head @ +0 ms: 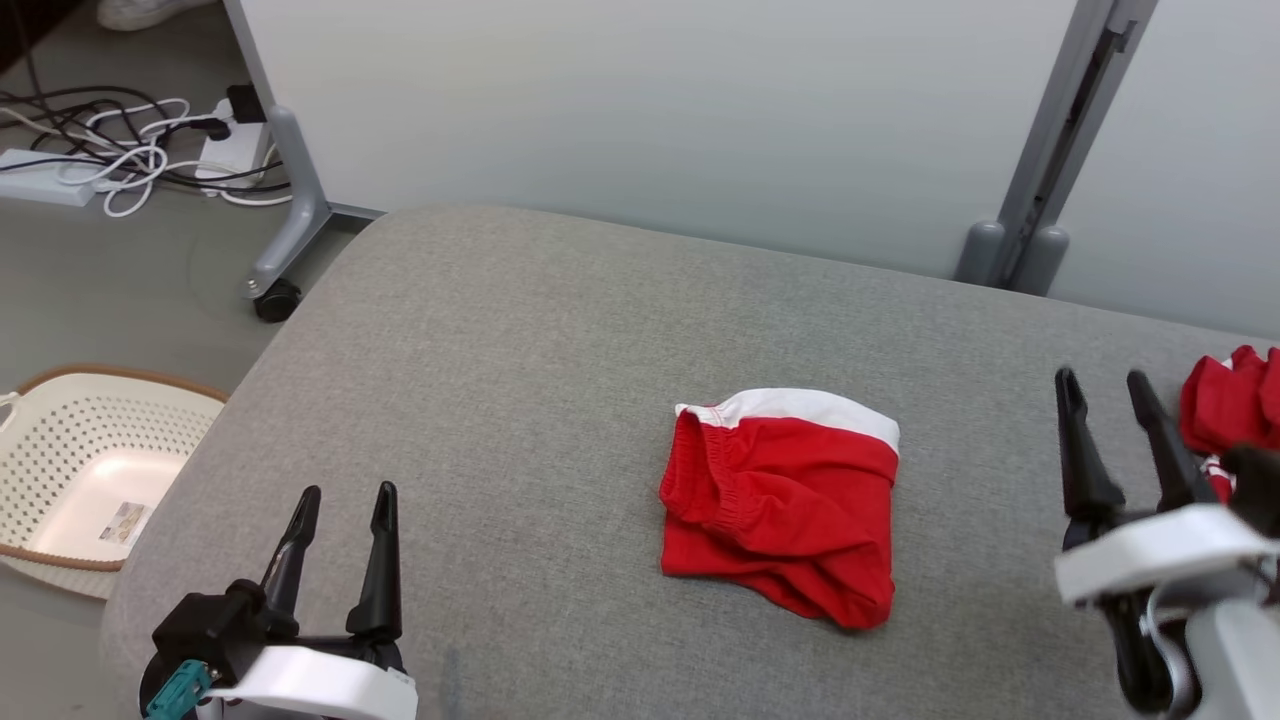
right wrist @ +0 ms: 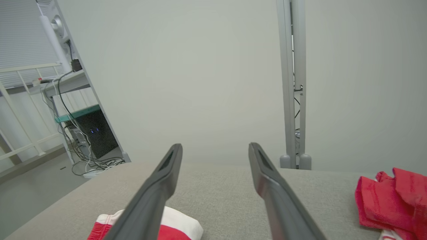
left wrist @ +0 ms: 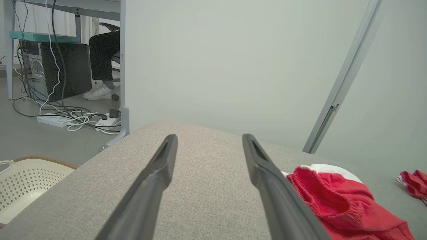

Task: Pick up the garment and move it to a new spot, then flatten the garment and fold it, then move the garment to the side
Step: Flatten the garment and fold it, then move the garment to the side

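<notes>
A red garment (head: 785, 505) with a white band along its far edge lies folded into a compact bundle near the middle of the grey padded table (head: 500, 330). It shows low at the right of the left wrist view as the garment (left wrist: 337, 200), and at the bottom left of the right wrist view as the garment (right wrist: 173, 226). My left gripper (head: 345, 500) stands open at the lower left, well apart from it, with nothing between its fingers (left wrist: 156, 180). My right gripper (head: 1105, 385) is open at the right edge, empty, fingers (right wrist: 270, 186) pointing away.
A second red cloth (head: 1230, 405) lies bunched at the table's far right, just beyond my right gripper. A cream perforated basket (head: 70, 470) sits on the floor to the left. Cables and a power strip (head: 120, 160) lie by a wheeled partition leg (head: 285, 230). A seated person's leg (left wrist: 103, 56) shows behind.
</notes>
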Robot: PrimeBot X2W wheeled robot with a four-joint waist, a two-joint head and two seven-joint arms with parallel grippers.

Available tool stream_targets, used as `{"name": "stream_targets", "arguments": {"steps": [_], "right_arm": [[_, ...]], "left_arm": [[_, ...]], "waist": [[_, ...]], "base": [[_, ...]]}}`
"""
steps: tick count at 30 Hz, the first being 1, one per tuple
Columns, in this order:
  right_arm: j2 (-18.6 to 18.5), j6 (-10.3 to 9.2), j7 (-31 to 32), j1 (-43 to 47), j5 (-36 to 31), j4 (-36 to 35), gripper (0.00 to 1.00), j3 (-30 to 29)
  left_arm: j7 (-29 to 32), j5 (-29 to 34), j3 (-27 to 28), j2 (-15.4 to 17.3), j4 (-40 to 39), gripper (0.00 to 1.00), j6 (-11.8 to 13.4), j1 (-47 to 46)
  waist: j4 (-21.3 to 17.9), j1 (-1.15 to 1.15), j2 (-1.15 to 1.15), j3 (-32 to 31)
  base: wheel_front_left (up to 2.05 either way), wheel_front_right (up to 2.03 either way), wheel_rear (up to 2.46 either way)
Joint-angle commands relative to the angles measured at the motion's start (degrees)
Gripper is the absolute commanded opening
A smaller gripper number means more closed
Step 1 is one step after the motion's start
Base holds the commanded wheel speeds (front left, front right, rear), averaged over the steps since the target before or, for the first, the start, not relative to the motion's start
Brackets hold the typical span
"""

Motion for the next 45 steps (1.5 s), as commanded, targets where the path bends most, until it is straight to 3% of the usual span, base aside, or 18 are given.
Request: {"name": "stream_targets", "arguments": {"steps": [1,5,10,20,34,36,37,41,45], "right_arm": [[1.08,0.03,-0.22,2.18,-0.72,-1.93,1.00,-0.82],[4.35,0.03,-0.24,11.25,-6.46,-12.38,1.00,-4.80],[6.79,0.03,-0.24,17.05,-9.59,-18.44,1.00,-6.33],[7.54,0.03,-0.25,20.22,-12.09,-20.26,1.00,-5.19],[7.75,0.03,-0.25,18.91,-11.41,-19.05,1.00,-3.66],[7.80,0.03,-0.26,18.06,-10.18,-17.67,1.00,-2.84],[7.90,0.03,0.94,14.60,-6.18,-12.27,1.00,0.54],[7.99,0.04,5.88,6.67,2.48,-2.58,1.00,5.39],[8.14,0.06,14.03,-3.95,17.61,10.15,1.00,8.47]], "left_arm": [[-0.05,0.27,0.38,0.19,-0.33,1.00,-0.09,0.63],[-0.05,0.74,1.29,0.16,-1.67,1.00,-0.29,0.93],[-0.03,1.93,1.33,0.18,-3.26,1.00,-0.79,1.21],[-0.02,2.57,1.11,0.20,-2.79,1.00,-1.24,1.82],[-0.02,2.23,0.56,0.20,-2.20,1.00,-1.44,0.83],[-0.02,2.00,0.59,0.21,-2.18,1.00,-1.47,0.77],[-0.02,1.80,0.82,0.20,-2.16,1.00,-1.43,0.74],[-0.02,1.68,0.18,0.21,-1.97,1.00,-1.43,-0.09],[-0.02,1.55,-0.34,0.24,-1.68,1.00,-1.44,-0.87]], "waist": [[-0.46,0.00,0.00,-0.16],[-2.71,0.00,0.00,-0.42],[-6.67,0.00,0.00,-0.17],[-11.98,0.00,0.00,0.06],[-12.17,0.00,0.00,-0.24],[-12.12,0.00,0.00,-0.27],[-12.45,0.00,0.00,-0.10],[-12.04,0.00,0.00,0.28],[-9.21,0.00,0.00,0.76]], "base": [[0.00,0.00,0.00],[0.00,0.00,0.00],[0.00,0.00,0.00],[0.00,0.00,0.00],[0.00,0.00,0.00],[0.00,0.00,0.00],[0.00,0.00,0.00],[0.00,0.00,0.00],[0.00,0.00,0.00]]}}
